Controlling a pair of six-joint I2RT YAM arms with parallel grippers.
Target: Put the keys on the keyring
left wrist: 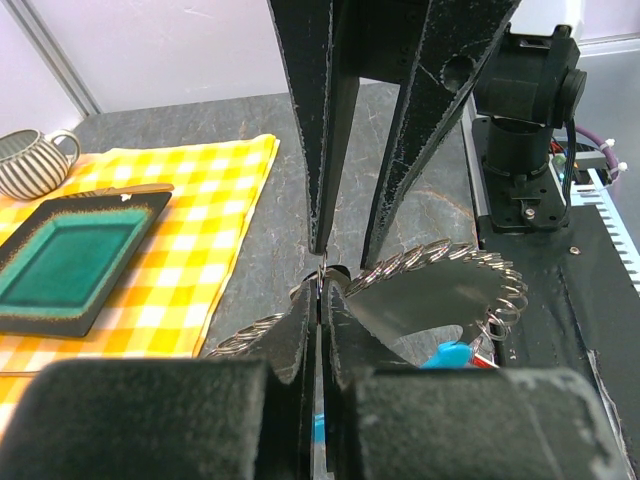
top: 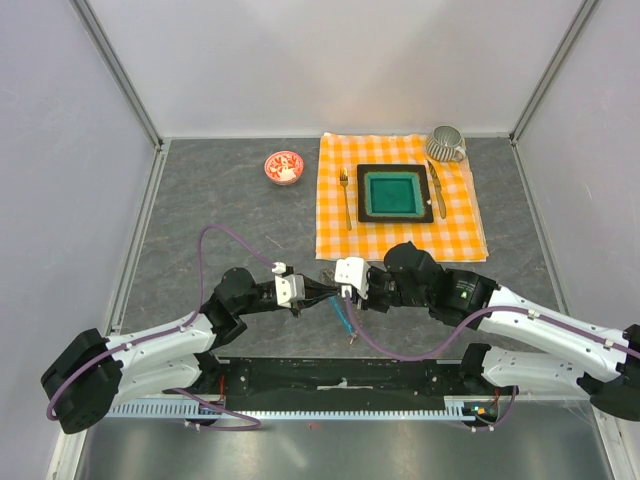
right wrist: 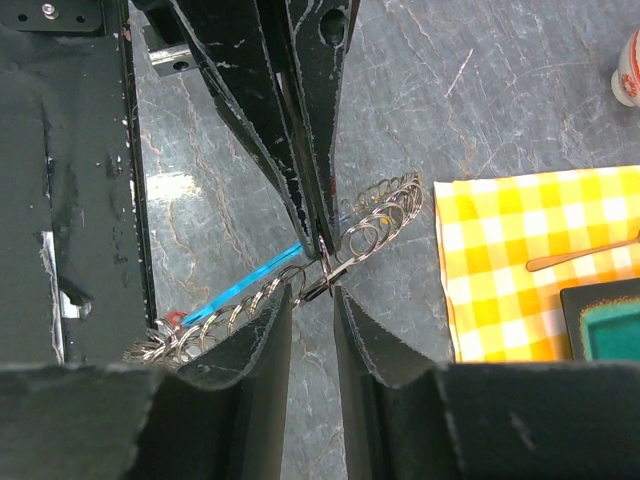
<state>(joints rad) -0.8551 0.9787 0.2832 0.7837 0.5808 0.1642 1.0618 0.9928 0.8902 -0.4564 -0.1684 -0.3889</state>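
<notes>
The keyring [right wrist: 385, 212], a loop of several small linked metal rings with a cyan piece [right wrist: 248, 286], is held well above the grey table between both grippers; it also shows in the left wrist view [left wrist: 478, 268] and the top view [top: 343, 312]. My left gripper [left wrist: 320, 292] is shut on the ring's thin metal edge, with cyan showing between its jaws. My right gripper [right wrist: 312, 296] is open, its fingertips on either side of a small ring link right beside the left gripper's tips [right wrist: 320, 238]. No keys can be made out; the cyan piece is long, with a red end.
An orange checked cloth [top: 340, 225] lies behind the grippers with a teal plate [top: 393, 192], a fork [top: 345, 195] and a knife [top: 436, 188]. A striped cup [top: 446, 144] stands at its back corner, a red-and-white bowl [top: 283, 166] to its left. The black base rail [top: 340, 375] is close in front.
</notes>
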